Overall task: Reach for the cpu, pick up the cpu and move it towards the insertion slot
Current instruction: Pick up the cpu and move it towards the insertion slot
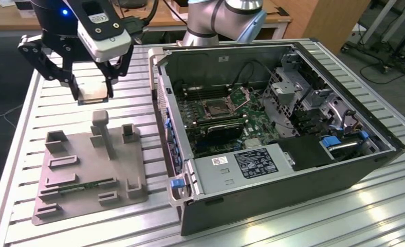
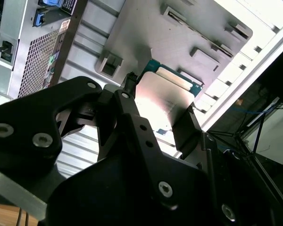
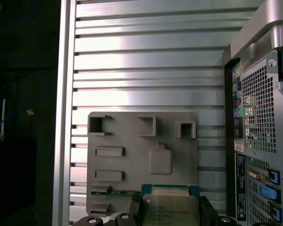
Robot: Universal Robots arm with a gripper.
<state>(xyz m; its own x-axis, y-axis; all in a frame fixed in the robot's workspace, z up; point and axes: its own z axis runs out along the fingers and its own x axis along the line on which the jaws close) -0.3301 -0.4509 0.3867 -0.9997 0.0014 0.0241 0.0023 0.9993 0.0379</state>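
Exterior view, from its left: the gripper (image 1: 94, 91) hangs above the grey fixture plate (image 1: 79, 154), pinching the cpu (image 1: 96, 95) by two opposite edges, jaws closed only to the chip's width. That edge grip likely keeps the chip flat and its faces untouched, and the height keeps it clear of the plate's upright post (image 1: 101, 128). In the second wrist view the fingers (image 2: 186, 125) press both sides of the silvery top. Toward the exterior view's right, inside the open computer case (image 1: 271, 200), the insertion slot (image 1: 216, 107) sits with its bracket (image 1: 242, 95) raised, well apart from the cpu.
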